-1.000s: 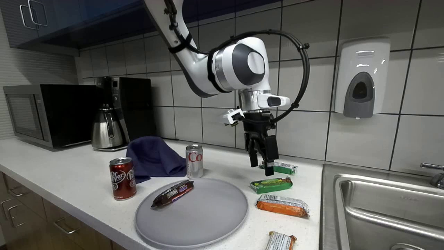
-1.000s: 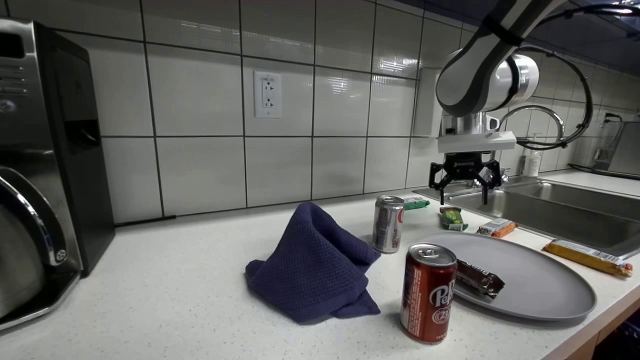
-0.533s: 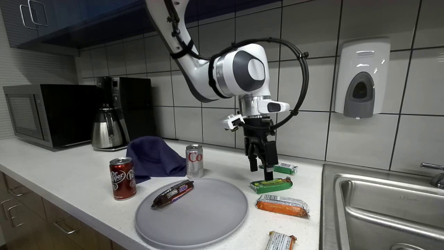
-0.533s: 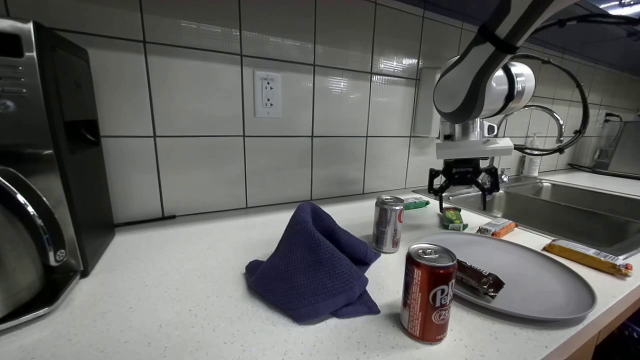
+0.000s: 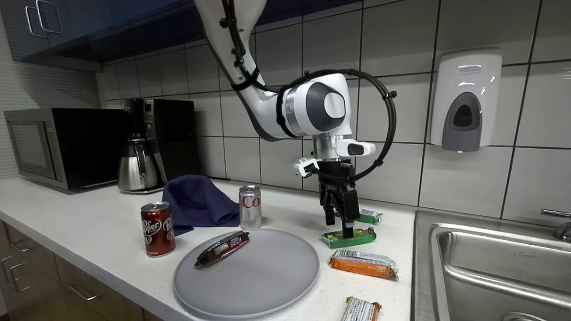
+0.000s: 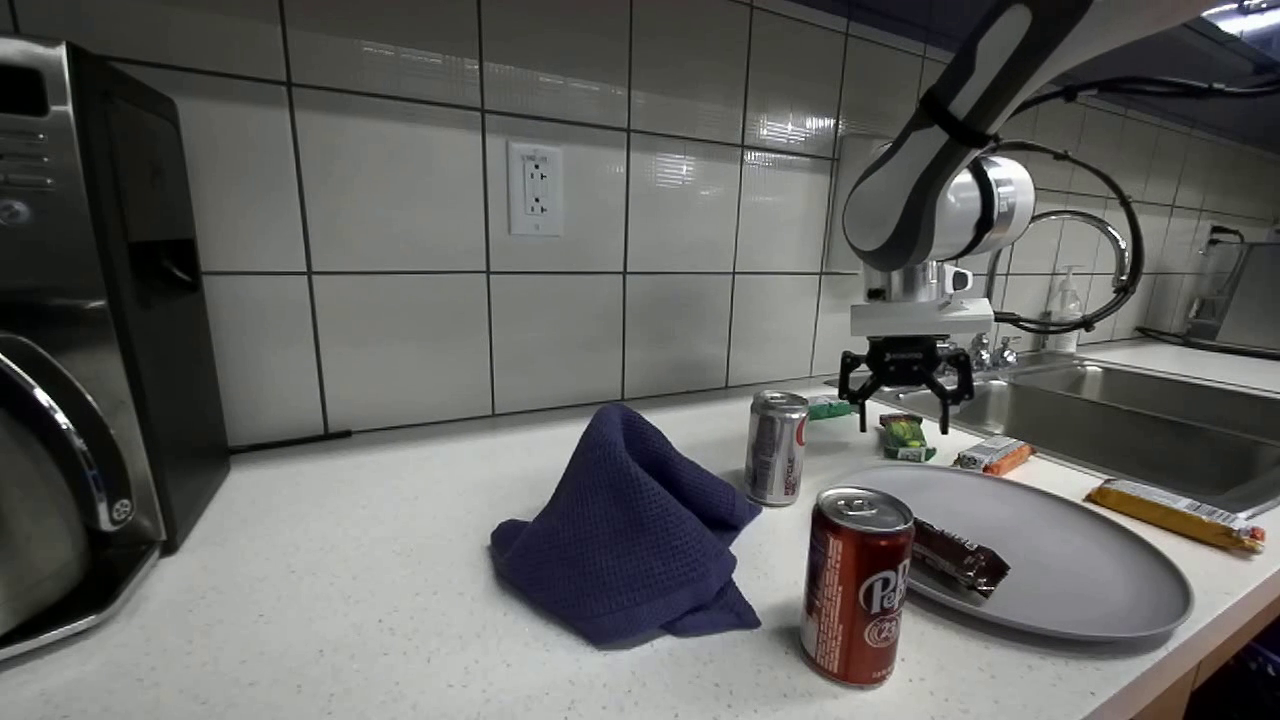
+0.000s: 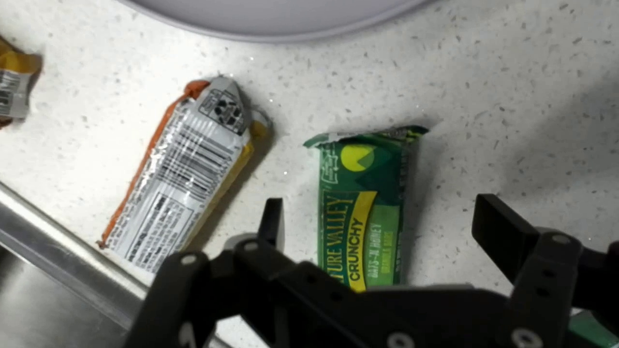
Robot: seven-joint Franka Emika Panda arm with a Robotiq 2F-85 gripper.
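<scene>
My gripper is open over a green granola bar on the white counter, holding nothing. In the wrist view the bar lies between the spread fingers, nearer the left one; its lower end is hidden behind the gripper body. In an exterior view one fingertip overlaps the green bar; contact cannot be told. Left of it in the wrist view lies an orange-and-silver bar. Another green bar rests behind, nearer the wall. A dark brown bar lies on a grey plate.
A steel sink borders the bars. A yellow-wrapped bar lies near the counter's front. Beyond the plate stand a silver can, a Dr Pepper can and a crumpled blue cloth. A soap dispenser hangs on the tiled wall.
The arm has come down, bringing the open gripper closer to the green bar, with a slight sideways shift. The bars, plate, cans and cloth have stayed put.
</scene>
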